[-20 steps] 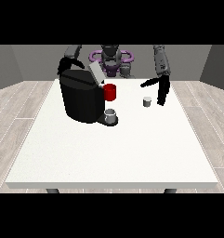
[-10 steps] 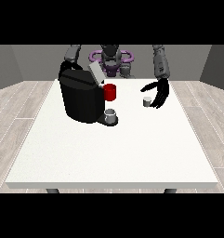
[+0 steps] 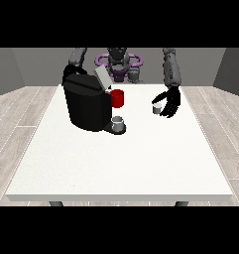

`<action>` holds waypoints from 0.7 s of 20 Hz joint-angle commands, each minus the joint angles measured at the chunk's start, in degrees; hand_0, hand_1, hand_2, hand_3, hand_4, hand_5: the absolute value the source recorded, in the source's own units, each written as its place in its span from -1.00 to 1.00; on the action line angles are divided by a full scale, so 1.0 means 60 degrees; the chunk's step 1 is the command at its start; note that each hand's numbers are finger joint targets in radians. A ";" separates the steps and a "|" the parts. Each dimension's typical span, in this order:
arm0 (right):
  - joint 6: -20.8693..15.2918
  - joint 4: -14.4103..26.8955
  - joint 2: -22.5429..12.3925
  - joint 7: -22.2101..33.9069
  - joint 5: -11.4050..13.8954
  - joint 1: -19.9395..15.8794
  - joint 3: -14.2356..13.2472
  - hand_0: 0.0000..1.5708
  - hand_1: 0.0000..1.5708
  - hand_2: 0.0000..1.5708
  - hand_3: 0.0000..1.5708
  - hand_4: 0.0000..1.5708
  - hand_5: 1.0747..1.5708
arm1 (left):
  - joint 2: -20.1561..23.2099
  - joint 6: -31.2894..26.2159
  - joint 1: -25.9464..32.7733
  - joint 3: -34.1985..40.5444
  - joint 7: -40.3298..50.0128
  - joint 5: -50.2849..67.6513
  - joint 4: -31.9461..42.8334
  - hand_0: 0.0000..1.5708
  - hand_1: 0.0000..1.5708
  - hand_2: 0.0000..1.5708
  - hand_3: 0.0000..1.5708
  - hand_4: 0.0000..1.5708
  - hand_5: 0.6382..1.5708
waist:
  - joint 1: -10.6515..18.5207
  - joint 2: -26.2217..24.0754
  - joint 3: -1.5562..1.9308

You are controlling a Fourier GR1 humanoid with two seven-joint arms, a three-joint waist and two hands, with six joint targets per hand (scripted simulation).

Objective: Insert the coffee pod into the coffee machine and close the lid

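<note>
Fingers of the hand at the view's left are hidden from us behind the bulky black coffee machine [image 3: 87,104] in the upper left of the frame, so we cannot tell their state. We see its grey lid [image 3: 102,78] tilted open, a red cup [image 3: 117,98] beside it, and a small grey cup [image 3: 118,122] at its base. Further right, the small grey cylindrical coffee pod [image 3: 156,108] stands on the white table [image 3: 121,158], just beside the hand at the view's right [image 3: 169,102], whose fingers curve loosely around it without closing.

White table [image 3: 121,163] on a pale wood-plank floor [image 3: 17,119], grey walls [image 3: 22,69] behind.
</note>
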 commanded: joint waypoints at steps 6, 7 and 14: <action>-0.0509 0.0725 0.0287 -0.0348 0.0111 0.0031 -0.0116 -1.00 -1.00 -1.00 -1.00 -0.38 1.00 | -0.0329 0.1037 -0.0077 -0.0226 -0.0336 -0.0848 0.0437 0.06 0.06 0.24 -0.05 -0.52 1.00 | 0.0411 -0.0211 -0.0004; -0.0228 0.0544 0.0119 0.0067 0.0014 -0.0107 -0.0157 -1.00 -1.00 -1.00 -1.00 -0.37 1.00 | -0.0616 0.1170 -0.0066 -0.0411 -0.0261 -0.1044 0.0447 0.17 0.17 0.33 0.06 -0.54 1.00 | 0.0324 -0.0500 -0.0005; 0.0008 0.1029 0.0181 -0.1205 -0.0260 -0.0156 -0.0319 -1.00 -1.00 -1.00 -1.00 -0.35 1.00 | -0.0094 0.1345 -0.1007 -0.0347 0.0131 -0.1519 0.0799 0.42 0.42 0.49 0.23 -0.64 1.00 | -0.0006 0.0396 0.0000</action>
